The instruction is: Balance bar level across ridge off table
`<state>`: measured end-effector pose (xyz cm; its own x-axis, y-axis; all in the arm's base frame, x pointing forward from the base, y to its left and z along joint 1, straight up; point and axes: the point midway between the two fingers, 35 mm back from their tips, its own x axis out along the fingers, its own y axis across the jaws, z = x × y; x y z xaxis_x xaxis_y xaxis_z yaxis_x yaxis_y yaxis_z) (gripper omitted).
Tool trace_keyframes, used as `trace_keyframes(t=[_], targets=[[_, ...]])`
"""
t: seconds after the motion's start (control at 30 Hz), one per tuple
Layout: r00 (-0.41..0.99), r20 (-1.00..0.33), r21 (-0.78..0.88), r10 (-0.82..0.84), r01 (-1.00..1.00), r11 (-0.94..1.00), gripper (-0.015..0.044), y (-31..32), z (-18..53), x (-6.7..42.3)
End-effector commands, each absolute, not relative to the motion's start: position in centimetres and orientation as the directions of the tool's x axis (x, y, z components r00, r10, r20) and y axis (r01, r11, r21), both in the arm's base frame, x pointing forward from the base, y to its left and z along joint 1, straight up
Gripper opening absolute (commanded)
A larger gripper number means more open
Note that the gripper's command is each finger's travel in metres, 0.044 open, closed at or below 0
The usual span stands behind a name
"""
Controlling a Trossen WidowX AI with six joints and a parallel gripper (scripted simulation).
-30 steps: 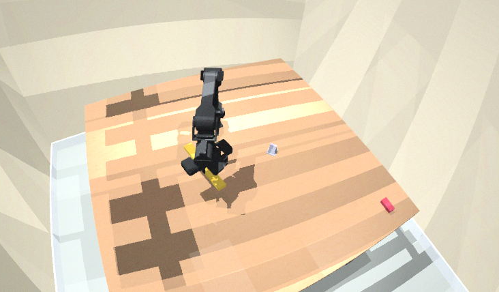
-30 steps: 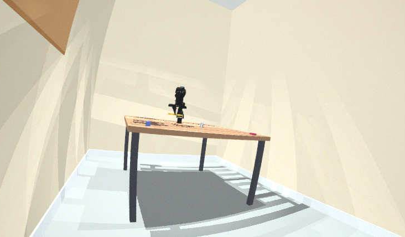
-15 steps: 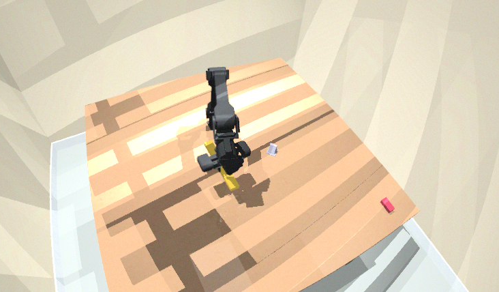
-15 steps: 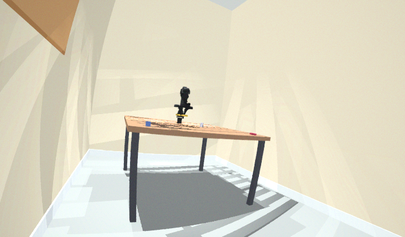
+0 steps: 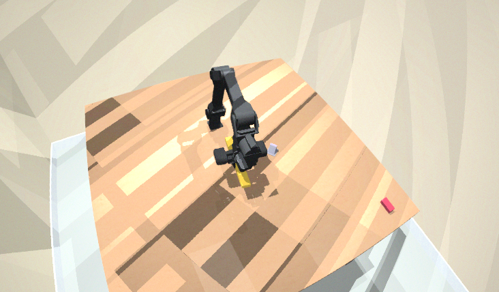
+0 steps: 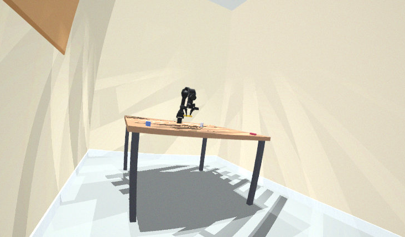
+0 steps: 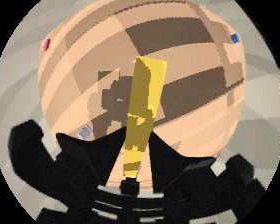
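A long yellow bar (image 5: 243,180) (image 6: 187,116) (image 7: 141,95) is held up in the air, roughly level in the exterior view. My gripper (image 6: 188,114) (image 7: 138,131) is shut on the bar between its ends. In the top view the arm hides the fingertips and the bar's middle. A small pale grey-lavender piece, which looks like the ridge (image 5: 272,149) (image 6: 201,124) (image 7: 85,132), stands on the table. It is right of the gripper in the top and exterior views and at lower left in the wrist view. The bar is beside the ridge and not over it.
A small red block (image 5: 387,205) (image 6: 253,133) (image 7: 46,44) lies near the table's far right corner in the top and exterior views. A blue block (image 6: 148,123) (image 7: 235,38) sits near the left part of the table (image 6: 169,133) in the exterior view.
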<state>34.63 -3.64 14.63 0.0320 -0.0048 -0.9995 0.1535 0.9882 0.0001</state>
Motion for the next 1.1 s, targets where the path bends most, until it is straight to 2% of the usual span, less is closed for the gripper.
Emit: trace_keyframes(t=[0.0,1.07], targets=[[0.035,-0.999,0.005,-0.002,0.202,0.979,0.0,-2.2,14.7,34.6],[0.033,-0.999,0.028,0.01,0.598,0.801,0.0,10.1,14.8,31.9]])
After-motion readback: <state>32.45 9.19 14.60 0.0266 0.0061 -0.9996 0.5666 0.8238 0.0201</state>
